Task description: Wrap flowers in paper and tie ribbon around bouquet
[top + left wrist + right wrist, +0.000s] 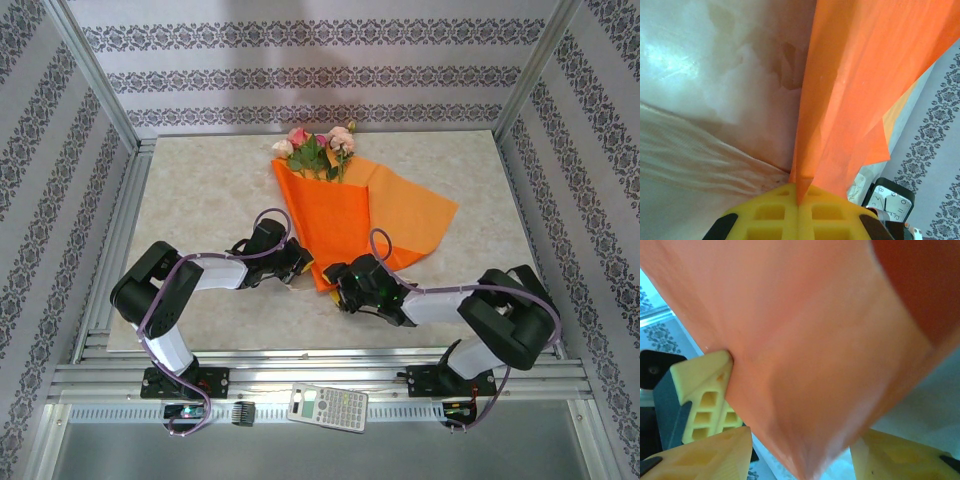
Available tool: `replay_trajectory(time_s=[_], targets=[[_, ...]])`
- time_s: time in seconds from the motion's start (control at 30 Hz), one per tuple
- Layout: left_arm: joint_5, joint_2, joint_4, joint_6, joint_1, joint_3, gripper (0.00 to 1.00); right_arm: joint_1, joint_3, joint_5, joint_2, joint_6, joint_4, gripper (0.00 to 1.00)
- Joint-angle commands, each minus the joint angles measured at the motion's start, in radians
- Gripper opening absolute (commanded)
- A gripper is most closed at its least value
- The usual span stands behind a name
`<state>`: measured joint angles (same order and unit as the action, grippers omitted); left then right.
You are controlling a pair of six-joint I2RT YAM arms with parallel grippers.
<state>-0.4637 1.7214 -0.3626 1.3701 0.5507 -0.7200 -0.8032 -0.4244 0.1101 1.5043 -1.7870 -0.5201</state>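
The bouquet [335, 225] is lying on the worktop [200, 190], flowers [318, 148] toward the far edge. Its narrow end is pointing at the near edge.

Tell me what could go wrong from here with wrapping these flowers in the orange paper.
The left gripper is shut on only a thin edge of the paper; a pull may tear it or let it slip free.
The right gripper is closing around the paper's narrow end; closing there might crumple it.
One flap lies spread flat on the table, so the wrap looks loose and the flowers could slide out.
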Motion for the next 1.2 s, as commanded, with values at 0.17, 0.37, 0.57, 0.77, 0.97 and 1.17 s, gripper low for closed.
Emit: replay_trajectory(time_s=[0.17,0.37,0.57,0.77,0.97,1.17], targets=[[-0.016,-0.002,-0.017,0.017,0.009,-0.012,0.00,-0.033,0.019,-0.108,0.049,-0.041,-0.174,0.41],[-0.014,0.000,-0.020,0.019,0.002,-0.008,0.00,-0.043,0.042,-0.146,0.017,-0.055,-0.158,0.30],[-0.016,0.001,-0.020,0.020,-0.007,-0.011,0.00,-0.064,0.059,-0.159,0.019,-0.081,-0.148,0.43],[-0.019,0.001,-0.027,0.021,-0.009,-0.004,0.00,-0.067,0.073,-0.204,0.101,-0.055,-0.341,0.39],[-0.019,0.002,-0.026,0.017,-0.012,-0.001,0.00,-0.077,0.072,-0.221,0.169,-0.058,-0.452,0.24],[-0.024,0.003,-0.003,-0.009,-0.031,-0.007,0.00,-0.102,0.074,-0.261,0.114,-0.089,-0.372,0.08]])
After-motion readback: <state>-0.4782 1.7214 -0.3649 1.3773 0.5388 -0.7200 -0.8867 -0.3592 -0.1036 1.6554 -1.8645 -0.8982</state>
